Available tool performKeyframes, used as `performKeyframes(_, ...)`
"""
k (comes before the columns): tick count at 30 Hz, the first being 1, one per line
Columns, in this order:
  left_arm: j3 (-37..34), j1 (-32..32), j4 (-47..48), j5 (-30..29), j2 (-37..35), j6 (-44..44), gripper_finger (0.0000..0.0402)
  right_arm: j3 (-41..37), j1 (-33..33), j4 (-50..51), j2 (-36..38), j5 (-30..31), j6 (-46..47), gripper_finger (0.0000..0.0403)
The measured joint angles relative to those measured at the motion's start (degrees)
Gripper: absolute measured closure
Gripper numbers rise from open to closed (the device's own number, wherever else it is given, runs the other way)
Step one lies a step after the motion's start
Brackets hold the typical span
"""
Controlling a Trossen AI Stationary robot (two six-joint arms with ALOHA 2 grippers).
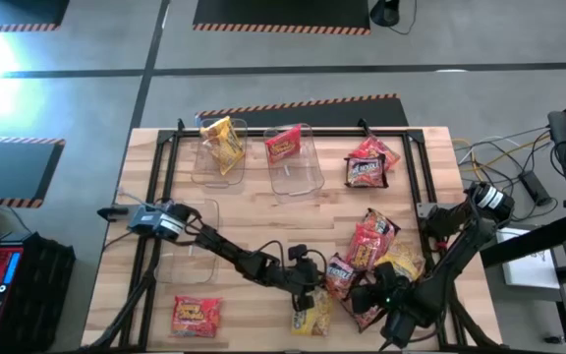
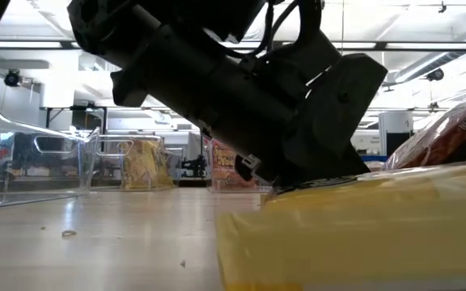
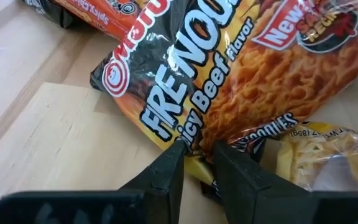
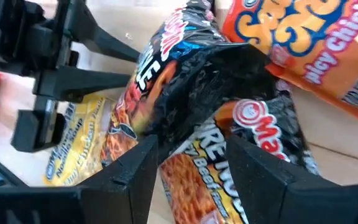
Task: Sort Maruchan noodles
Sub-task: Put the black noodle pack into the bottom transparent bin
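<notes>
**At the table's near edge, both grippers meet over the noodle pile**

Near the front edge of the wooden table (image 1: 263, 236), the left gripper (image 3: 197, 163) has its two fingers drawn close together on the edge of a dark Fire Noodle spicy beef packet (image 3: 229, 81), which lies partly over a yellow packet. Just beside it, the right gripper (image 4: 191, 149) hangs with its fingers spread on either side of a crumpled dark packet (image 4: 216, 81), not closed on it; an orange chicken packet (image 4: 291, 37) lies next to that one.

More packets sit in a loose heap (image 1: 371, 241) on the table's right half, and a dark pair (image 1: 367, 162) lies farther back. One red packet (image 1: 196, 315) rests alone at the front left. At the back, a clear bin (image 1: 214, 169) holds a yellow packet (image 1: 222, 141) and a second bin (image 1: 298, 172) holds a red one (image 1: 283, 145). A third clear bin (image 1: 187, 254) sits under the left arm.
</notes>
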State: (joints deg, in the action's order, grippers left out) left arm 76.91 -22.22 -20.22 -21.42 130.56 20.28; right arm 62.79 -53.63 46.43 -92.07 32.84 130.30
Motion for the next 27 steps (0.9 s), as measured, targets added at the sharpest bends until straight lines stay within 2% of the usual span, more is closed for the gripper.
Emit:
performKeyframes(8,0.2,0.1,0.2,0.0,0.2,0.0,0.0332,-2.2,0.0,-3.9,0.2,6.0,-1.2,0.0222)
performKeyframes(18,0.2,0.2,0.1,0.1,0.2,0.0,0.0332,-2.4,0.0,-5.9,0.9,6.4,-5.3,0.0225)
performKeyframes(22,0.2,0.2,0.2,0.2,0.2,0.0,0.0332,-2.5,0.0,-6.4,0.8,9.8,-6.0,0.0227)
performKeyframes(27,0.2,0.3,0.1,1.1,0.2,0.0,0.0332,-2.5,0.0,-6.5,0.8,10.3,-6.9,0.0220)
